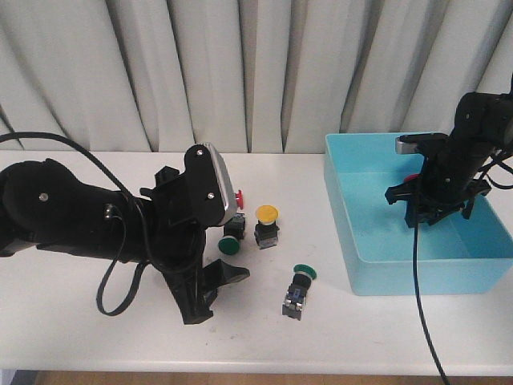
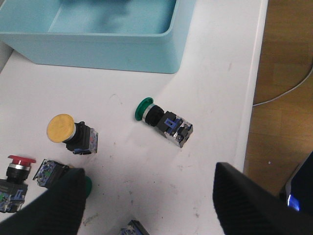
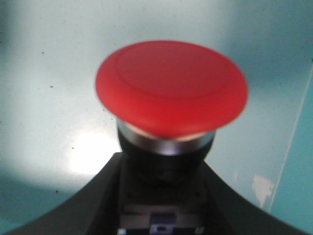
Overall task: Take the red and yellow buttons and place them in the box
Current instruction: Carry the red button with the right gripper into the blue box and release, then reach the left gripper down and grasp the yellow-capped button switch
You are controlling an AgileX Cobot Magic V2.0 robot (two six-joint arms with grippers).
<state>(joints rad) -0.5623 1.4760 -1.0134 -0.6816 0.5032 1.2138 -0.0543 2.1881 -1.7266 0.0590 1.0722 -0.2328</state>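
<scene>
Inside the turquoise box [image 1: 417,277] my right gripper [image 1: 433,210] is shut on a red button [image 1: 411,178]. The right wrist view shows that button's red cap [image 3: 171,88] filling the frame, its black body clamped between the fingers [image 3: 93,200] above the box floor [image 3: 44,73]. On the white table another red button [image 1: 239,198] and a yellow button [image 1: 266,214] stand just beyond my left gripper [image 1: 218,295]. The left gripper is open above the table, with another switch partly in view between its fingers. In the left wrist view the yellow button [image 2: 61,128] and red button [image 2: 20,160] lie beside one finger [image 2: 54,205].
Two green-capped switches lie on the table, one [image 1: 230,245] close to the left gripper and one [image 1: 298,289] on its side toward the box. The table's front edge [image 2: 247,122] runs close to the left gripper. Grey curtains hang behind the table.
</scene>
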